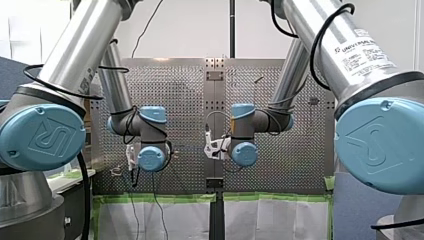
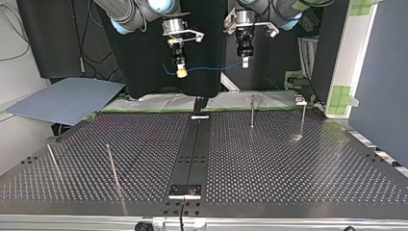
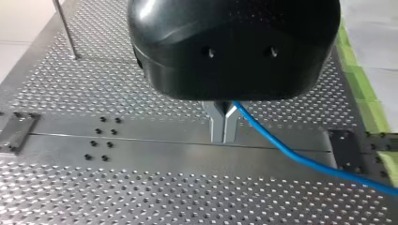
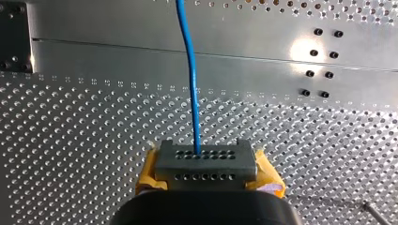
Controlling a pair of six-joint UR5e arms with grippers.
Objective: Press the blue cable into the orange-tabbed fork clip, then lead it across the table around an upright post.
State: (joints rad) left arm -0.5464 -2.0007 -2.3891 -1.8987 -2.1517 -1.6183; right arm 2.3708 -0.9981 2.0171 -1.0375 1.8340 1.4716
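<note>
My right hand (image 4: 206, 158), yellow-padded, pinches the blue cable (image 4: 193, 93), which runs ahead of it over the perforated desk (image 4: 70, 140).

We read "UNIVERSAL ROBOTS" on a white label (image 1: 364, 50) on our right arm (image 1: 301, 16); its smaller print is illegible. Both near blue joint caps (image 1: 47, 136) bear an embossed "UR" mark.
</note>
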